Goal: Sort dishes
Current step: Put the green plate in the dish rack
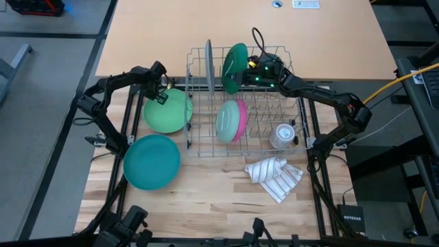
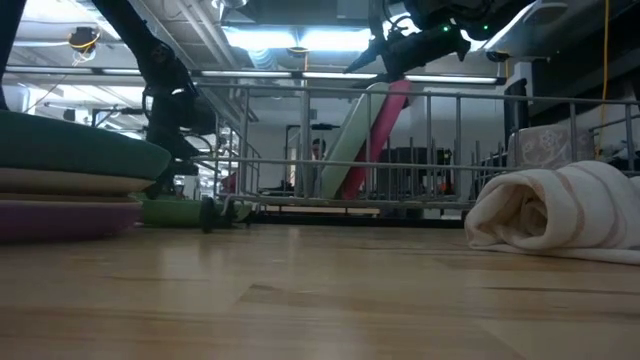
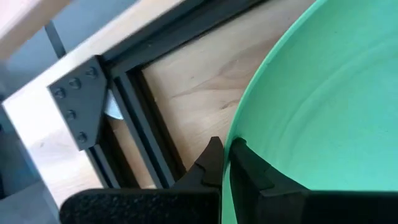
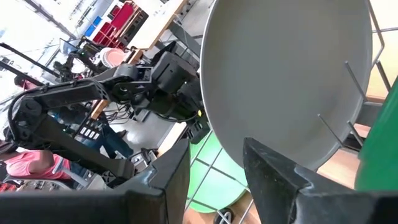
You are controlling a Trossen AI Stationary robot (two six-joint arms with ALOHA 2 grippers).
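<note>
My left gripper (image 1: 162, 97) is shut on a light green plate (image 1: 168, 111) that lies left of the wire dish rack (image 1: 302, 147). A stack topped by a teal plate (image 1: 152, 162) sits nearer on the table. In the rack a grey plate (image 1: 209, 65) and a dark green plate (image 1: 235, 67) stand on edge, and a light green and a pink bowl (image 1: 232, 121) lean together. My right gripper (image 1: 248, 68) is open above the rack beside the dark green plate. Its fingers (image 4: 273, 180) point at the grey plate (image 4: 286, 74), and I cannot tell whether they touch it. My left gripper pinches the light green plate's far rim (image 3: 231, 134) between its two fingers, one finger on the plate's inner face (image 3: 249, 168) and one outside the rim. The fingers come from the far left, slanting down. The plate sits low by the table (image 2: 180, 212), roughly level.
A small clear glass cup (image 1: 282, 135) sits in the rack's near right corner. A white striped cloth (image 1: 274, 178) lies rolled on the table in front of the rack. Black frame rails (image 3: 143, 130) run along the table's left edge.
</note>
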